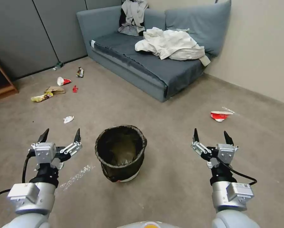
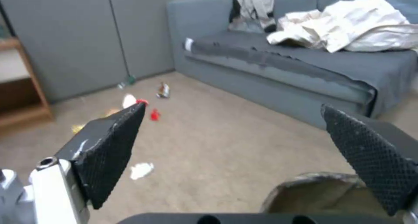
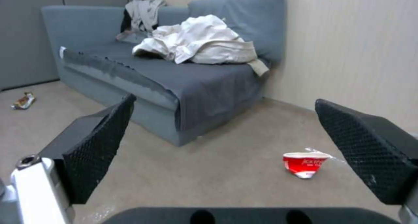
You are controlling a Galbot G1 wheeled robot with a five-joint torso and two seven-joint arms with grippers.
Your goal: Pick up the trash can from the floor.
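Dark brown-black trash can, beige-grey floor, blue-grey sofa.

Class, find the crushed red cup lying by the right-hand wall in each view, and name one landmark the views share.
Head view: crushed red cup on the carpet, beyond the right gripper.
Left wrist view: not in it.
Right wrist view: between the open fingers, on the carpet near the wall.
Shared landmark: the grey sofa.

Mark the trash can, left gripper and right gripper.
trash can [image 1: 107, 148]: head view, bag-covered rim on its left.
left gripper [image 1: 61, 135]: head view, midway between fingertips, open.
right gripper [image 1: 210, 135]: head view, midway between fingertips, open.
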